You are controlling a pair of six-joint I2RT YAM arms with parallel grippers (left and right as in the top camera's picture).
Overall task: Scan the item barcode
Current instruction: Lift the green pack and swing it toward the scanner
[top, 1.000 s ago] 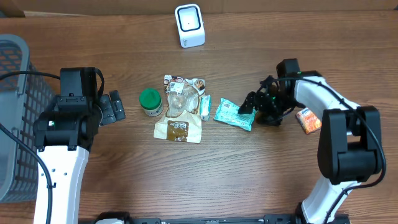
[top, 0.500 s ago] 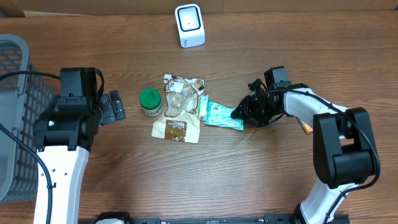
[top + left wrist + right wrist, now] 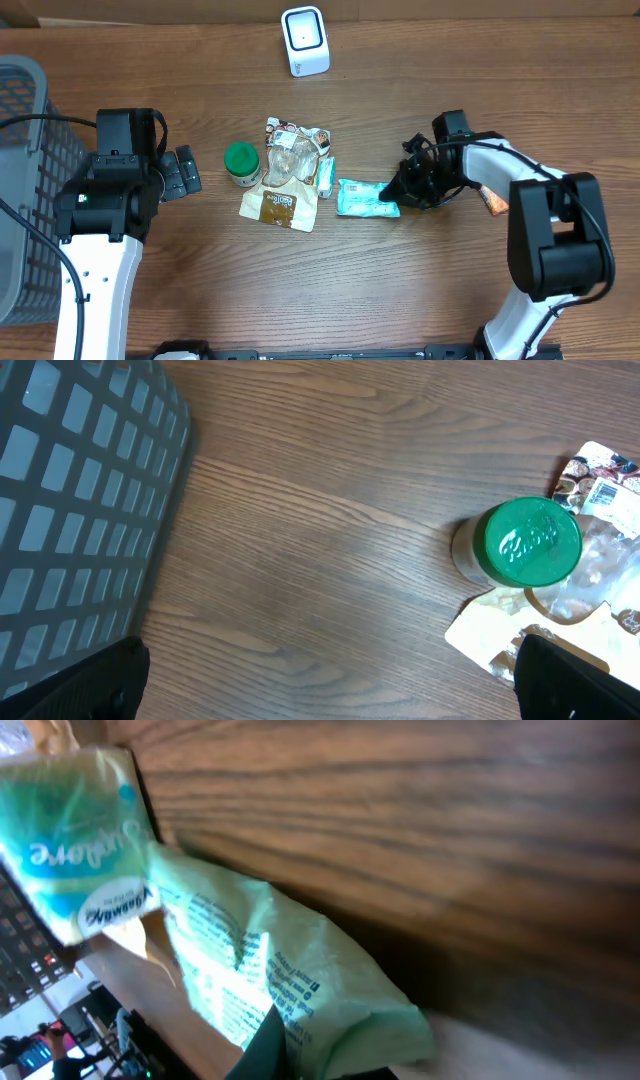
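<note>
Teal packet (image 3: 362,198), pinched by right pincer (image 3: 392,192), lies near a pouch (image 3: 283,192); left pincer (image 3: 184,172) gapes.

The brown wooden table (image 3: 400,290) holds a white scanner (image 3: 305,40), a green-lidded jar (image 3: 241,164), a see-through snack bag (image 3: 285,188), a light green packet (image 3: 362,198), an orange packet (image 3: 495,199) and a grey basket (image 3: 22,150).

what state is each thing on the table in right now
teal packet, flat on the table, right end pinched
right gripper, shut on the teal packet
left gripper, open, holding nothing
green-lidded jar, upright, lid on
clear pouch, lying flat
scanner, standing upright, untouched
orange packet, flat, partly hidden by the right arm
</note>
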